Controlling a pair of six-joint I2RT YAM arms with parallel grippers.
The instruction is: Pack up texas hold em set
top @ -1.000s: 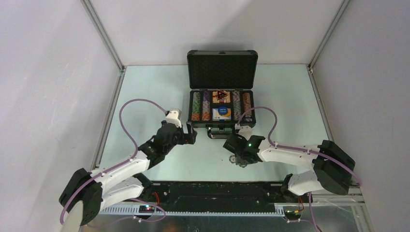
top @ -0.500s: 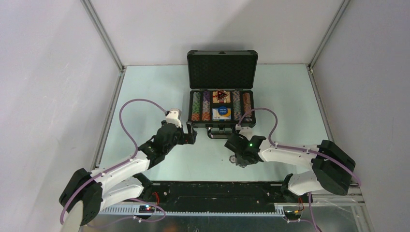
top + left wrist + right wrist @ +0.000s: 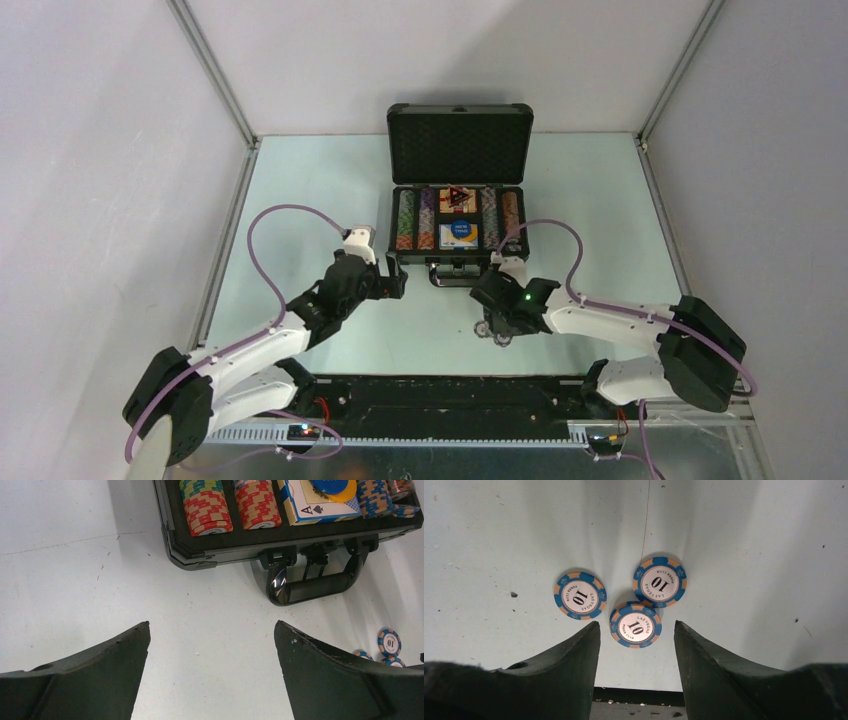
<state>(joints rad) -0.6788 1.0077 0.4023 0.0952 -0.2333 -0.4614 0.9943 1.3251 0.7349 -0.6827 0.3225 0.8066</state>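
Pale green desk (image 3: 300,200), walled on 3 sides; case (image 3: 459,140) sits far centre, open, lid upright, handle (image 3: 315,582) toward the arms. L claw (image 3: 212,630) hovers over bare desk just off the case's front-left corner, jaws wide, holding nothing. R claw (image 3: 636,626) hangs low over the desk in front of the case's right end, jaws apart, gripping nothing; two stacked chips lie flat just beyond and betw. its fingertips, clear of both. Inside the case: chip rows (image 3: 206,507) on edge at both sides; card box (image 3: 320,505) w/ an ace of spades in the middle front slot; blue button (image 3: 330,484) over orange button (image 3: 350,490) on that box. 4 loose chips (image 3: 580,595), blue/orange, marked 10, lie on the desk at R claw; in the wrist view the near two, stacked, touch the far-right one, the 4th is apart to the left. Dark triangular marker (image 3: 458,195) sits in the middle rear slot.
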